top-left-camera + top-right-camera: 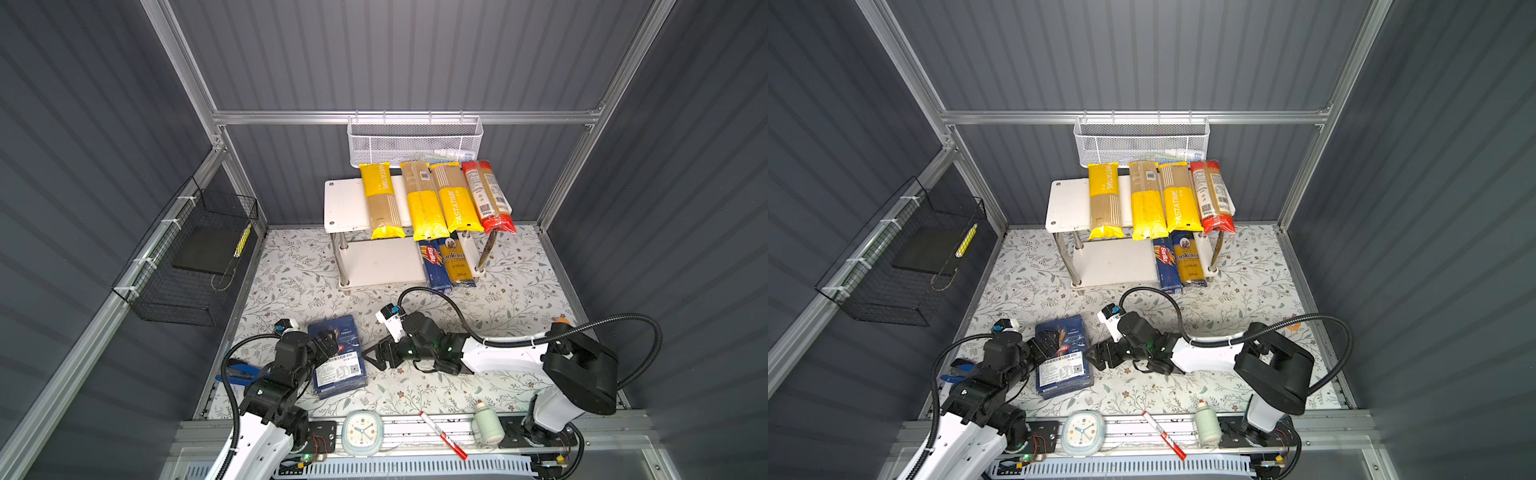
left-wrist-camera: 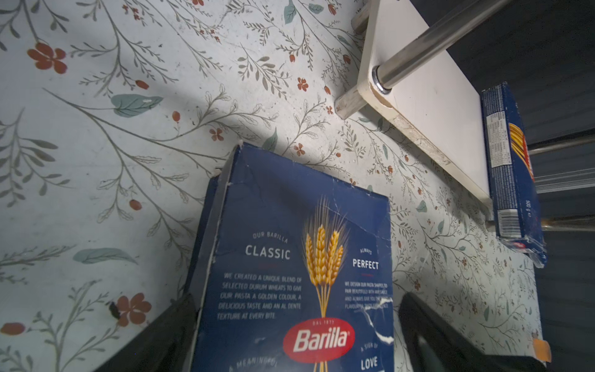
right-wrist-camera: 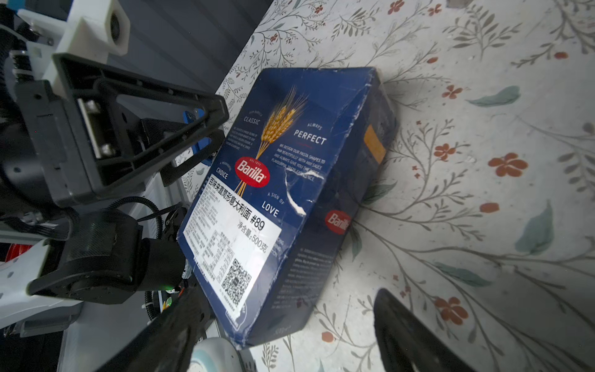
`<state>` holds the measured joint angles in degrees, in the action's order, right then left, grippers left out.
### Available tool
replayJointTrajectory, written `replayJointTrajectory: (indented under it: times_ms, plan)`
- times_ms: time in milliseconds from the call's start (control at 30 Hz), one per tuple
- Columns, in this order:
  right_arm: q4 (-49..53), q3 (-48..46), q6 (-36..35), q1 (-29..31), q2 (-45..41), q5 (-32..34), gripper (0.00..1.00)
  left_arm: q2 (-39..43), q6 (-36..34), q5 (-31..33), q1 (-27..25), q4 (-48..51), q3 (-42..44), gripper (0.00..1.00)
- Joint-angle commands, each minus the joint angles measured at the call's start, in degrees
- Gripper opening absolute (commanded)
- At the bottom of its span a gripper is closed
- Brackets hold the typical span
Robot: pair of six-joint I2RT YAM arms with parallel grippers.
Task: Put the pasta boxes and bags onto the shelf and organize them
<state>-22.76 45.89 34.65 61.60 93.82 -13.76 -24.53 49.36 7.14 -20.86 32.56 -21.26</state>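
Observation:
The wide dark blue Barilla box [image 1: 338, 359] [image 1: 1063, 361] [image 3: 283, 193] lies flat on the floral mat. My left gripper [image 1: 330, 338] [image 2: 296, 338] is open, with its jaws on either side of the box's end and a sliver of mat showing beside one finger. My right gripper [image 1: 374, 357] [image 3: 289, 341] is open at the box's opposite edge, holding nothing. On the shelf [image 1: 345, 203], three yellow bags [image 1: 422, 203] and the red bag [image 1: 488, 195] lie on top. The narrow Barilla box [image 1: 434, 266] [image 2: 512, 174] and the ankara bag [image 1: 455, 262] lie on the lower board.
A white mesh basket [image 1: 415, 141] hangs above the shelf and a black wire basket [image 1: 187, 266] hangs on the left wall. Along the front rail sit a clock [image 1: 362, 432], a red marker [image 1: 442, 434] and a white bottle [image 1: 488, 424]. A blue-handled tool [image 1: 239, 372] lies front left.

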Motion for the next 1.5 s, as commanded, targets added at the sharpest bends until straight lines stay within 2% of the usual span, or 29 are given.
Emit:
replayJointTrajectory:
  times_ms: [0, 67, 233, 433, 567, 733, 933, 1167, 1200, 1333, 1433, 1467]
  plan:
    - [-2.5, 0.9, 1.2, 0.3, 0.4, -0.7, 0.85, 1.2, 1.7, -3.4, -0.1, 3.3, 0.3, 0.99]
    - [-3.0, 0.9, 1.6, 0.4, 0.5, -0.7, 0.85, 1.4, 1.1, -4.9, -0.1, 3.1, 0.5, 0.99]
    - [-2.9, 1.0, 1.9, 0.3, 1.1, 0.4, 0.85, 0.8, 0.1, -13.5, -0.1, -3.8, 3.5, 0.99]
    - [-2.6, 1.0, 2.8, -1.4, 1.9, 0.8, 0.86, 0.2, -0.2, -20.0, -0.2, -12.3, 6.5, 0.99]
    - [-3.1, 0.6, 3.3, -3.3, 2.2, 0.6, 0.86, -0.7, -1.8, -23.1, -0.2, -14.6, 6.7, 0.99]
    - [-1.3, 2.2, 2.5, -4.8, 3.1, 0.2, 0.86, 1.0, -3.9, -24.9, -0.2, -17.7, 7.3, 0.99]
    - [-4.8, 2.6, 5.2, -7.4, 4.5, -1.9, 0.85, 3.1, -4.1, -27.2, -0.3, -19.5, 10.0, 0.99]
    - [-4.2, 9.3, 6.4, -8.1, 8.7, -4.9, 0.84, 5.0, -3.8, -28.9, -0.4, -21.9, 11.1, 0.99]
    - [-4.4, 10.3, 6.6, -8.1, 9.4, -7.3, 0.84, 5.0, -4.2, -29.0, -0.5, -21.5, 10.7, 0.99]
    - [-2.9, 13.1, 6.4, -8.2, 10.7, -7.2, 0.84, 4.3, -8.7, -26.4, -0.8, -14.0, 7.6, 0.99]
    - [-1.7, 15.0, 6.7, -8.2, 11.4, -7.2, 0.84, 3.4, -10.0, -26.5, -0.7, -12.6, 7.0, 0.99]
    - [-1.5, 15.2, 7.0, -8.2, 11.5, -7.0, 0.84, 3.0, -10.5, -24.3, -0.8, -11.8, 6.7, 0.99]
